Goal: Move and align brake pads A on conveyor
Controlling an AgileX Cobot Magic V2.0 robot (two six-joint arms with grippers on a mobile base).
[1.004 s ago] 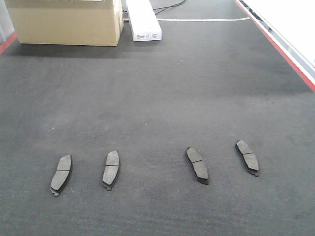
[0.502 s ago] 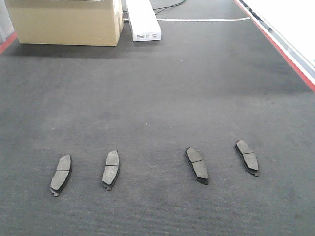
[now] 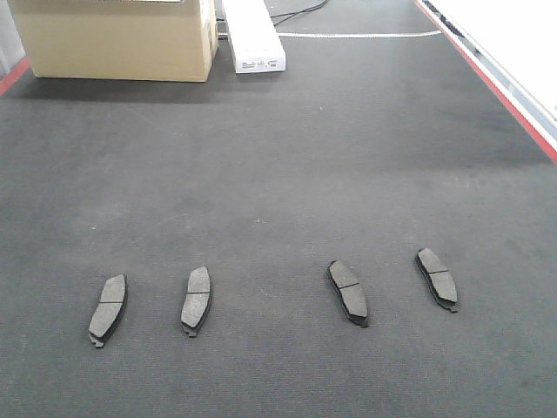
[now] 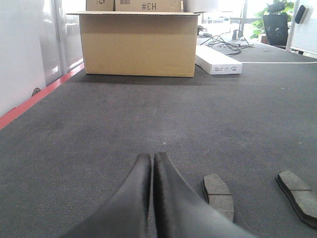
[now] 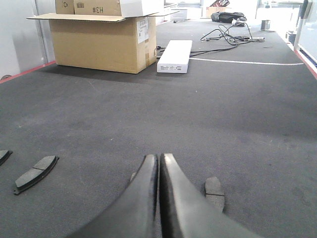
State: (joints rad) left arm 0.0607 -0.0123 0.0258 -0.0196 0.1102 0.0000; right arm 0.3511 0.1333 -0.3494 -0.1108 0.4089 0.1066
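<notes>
Conveyor point(image 3: 278, 157) carries four brake pads point(image 3: 348, 293) in row; my left gripper point(image 4: 151, 159) and right gripper point(image 5: 159, 159) both closed, empty.

The conveyor point(image 3: 287, 157), a wide charcoal belt of rough felt-like texture, has red strips along its left and right edges. Four brake pads A lie flat in a row near its near edge: first pad point(image 3: 108, 309) towards the left edge, second pad point(image 3: 197, 300) beside it, third pad point(image 3: 348, 293) right of centre, fourth pad point(image 3: 437, 279) towards the right edge. A cardboard box point(image 3: 117, 39) stands at the far left corner, a white carton point(image 3: 253, 35) just beside it.
</notes>
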